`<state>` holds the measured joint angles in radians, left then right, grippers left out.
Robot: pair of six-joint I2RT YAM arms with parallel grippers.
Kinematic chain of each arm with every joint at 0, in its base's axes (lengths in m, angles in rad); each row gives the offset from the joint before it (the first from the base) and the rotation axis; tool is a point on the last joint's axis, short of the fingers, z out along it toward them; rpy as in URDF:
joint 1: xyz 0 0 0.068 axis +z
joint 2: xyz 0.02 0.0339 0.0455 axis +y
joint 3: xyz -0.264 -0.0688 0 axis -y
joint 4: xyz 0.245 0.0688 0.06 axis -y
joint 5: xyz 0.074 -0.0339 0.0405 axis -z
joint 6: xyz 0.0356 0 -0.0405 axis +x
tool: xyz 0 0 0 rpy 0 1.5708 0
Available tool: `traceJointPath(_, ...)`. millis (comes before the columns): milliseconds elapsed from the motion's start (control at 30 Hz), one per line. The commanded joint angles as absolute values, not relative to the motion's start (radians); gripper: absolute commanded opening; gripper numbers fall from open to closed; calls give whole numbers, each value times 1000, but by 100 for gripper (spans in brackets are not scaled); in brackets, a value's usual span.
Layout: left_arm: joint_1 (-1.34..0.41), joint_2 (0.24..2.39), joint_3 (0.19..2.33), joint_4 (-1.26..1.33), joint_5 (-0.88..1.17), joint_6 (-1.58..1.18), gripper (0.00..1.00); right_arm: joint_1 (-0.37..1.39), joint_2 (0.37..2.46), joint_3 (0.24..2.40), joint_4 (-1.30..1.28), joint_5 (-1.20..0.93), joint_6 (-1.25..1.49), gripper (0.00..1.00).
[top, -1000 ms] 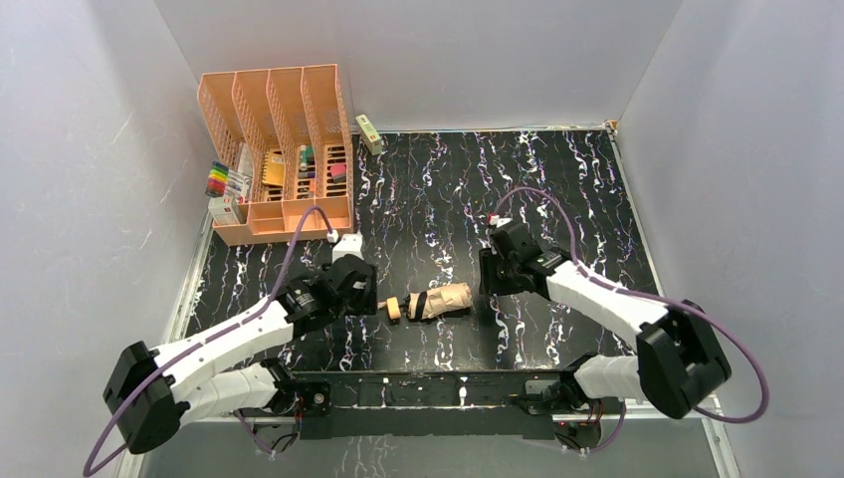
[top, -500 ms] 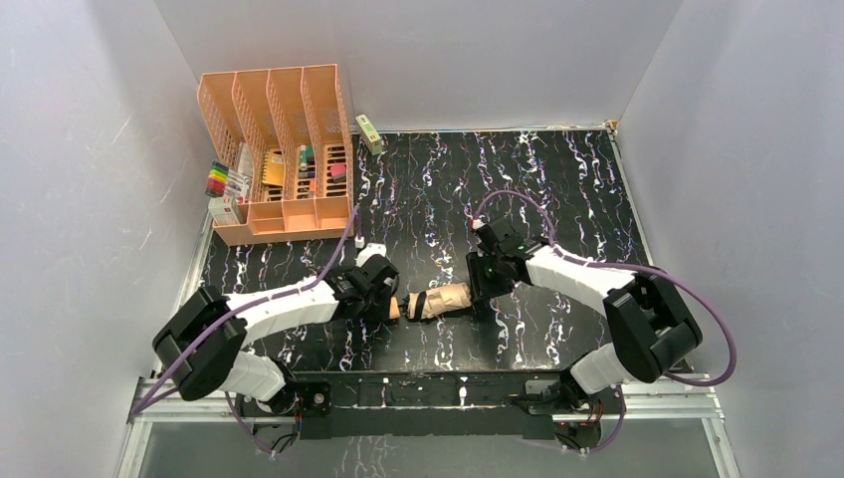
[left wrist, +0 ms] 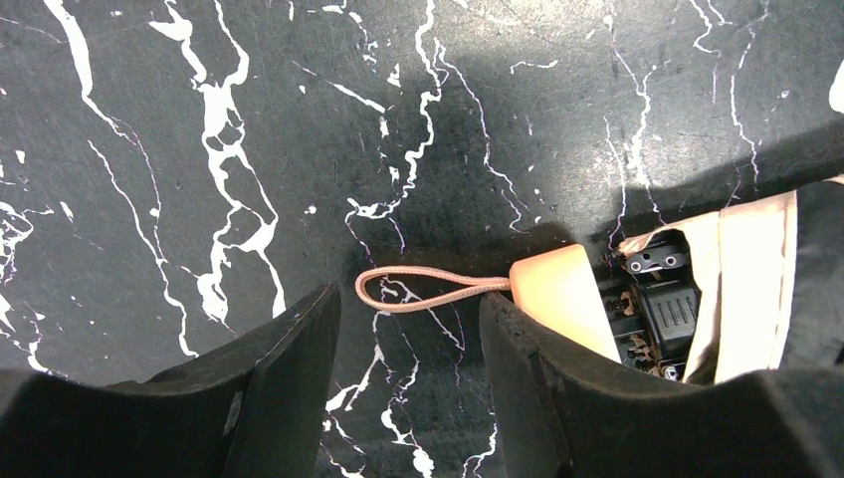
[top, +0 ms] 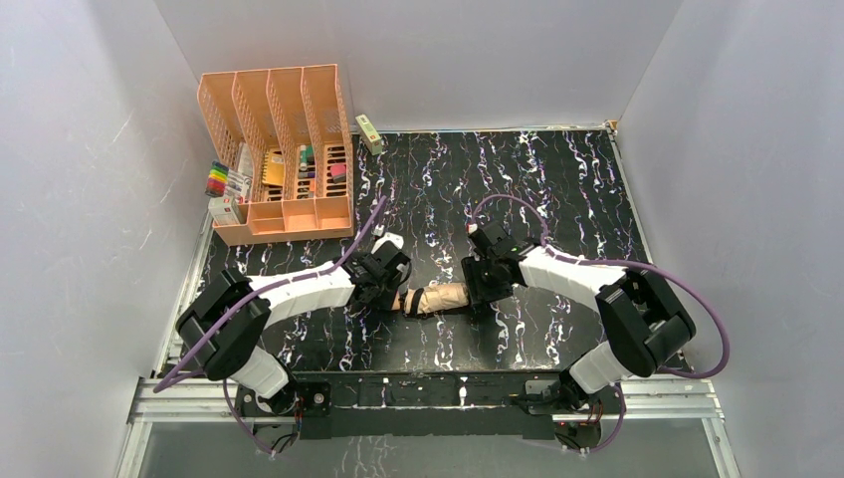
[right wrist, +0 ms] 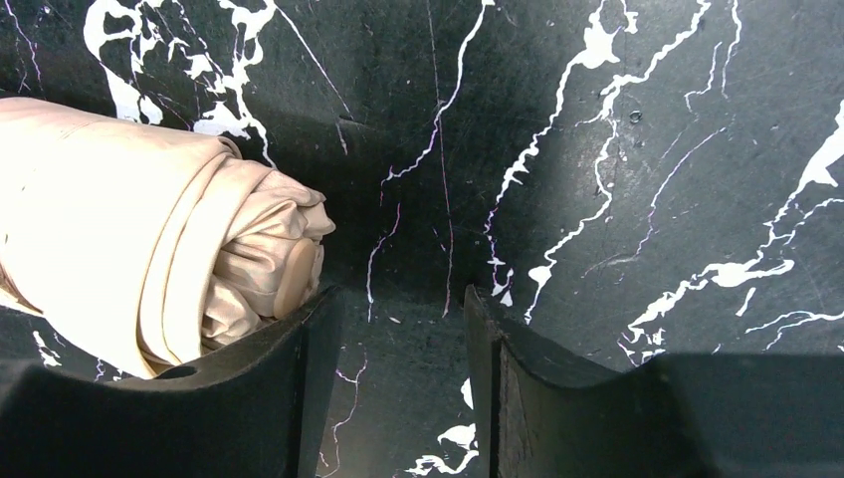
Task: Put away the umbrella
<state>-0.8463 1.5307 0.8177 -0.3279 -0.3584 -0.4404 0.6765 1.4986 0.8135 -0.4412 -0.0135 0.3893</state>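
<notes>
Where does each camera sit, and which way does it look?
Top external: above and behind the bases, looking down on the table; both arms show, left gripper and right gripper at the ends of the umbrella.
Left wrist: on that wrist, looking down past the left fingers at the handle and loop.
Right wrist: on that wrist, looking down past the right fingers at the rolled fabric end.
Shared: all see the umbrella and table.
</notes>
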Motion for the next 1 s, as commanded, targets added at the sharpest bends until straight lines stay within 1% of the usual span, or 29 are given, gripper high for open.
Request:
traceJointPath(0,-890,1507,813,-113,-165,-451,54,738,1473,848,-200,-180,428,59)
traceJointPath(100,-890,1533,831,-92,-118,-426,54,757,1492,856,-173,-201,414,59)
traceJointPath(333,-891,1556,841,-12,-42,-400,53,863,1526,873,-117,-188,382,59)
traceJointPath(667,-893,1531,802,74,-1,-440,53,869,1498,807,87,-249,472,59)
traceJointPath(833,-890,1498,804,46,-72,-448,54,871,1480,806,67,-214,463,59)
traceJointPath(900,-876,1488,821,9,-134,-467,56,871,1470,829,-13,-148,450,59)
traceJointPath(967,-847,1471,842,-81,-209,-495,57,871,1449,858,-144,-30,445,60)
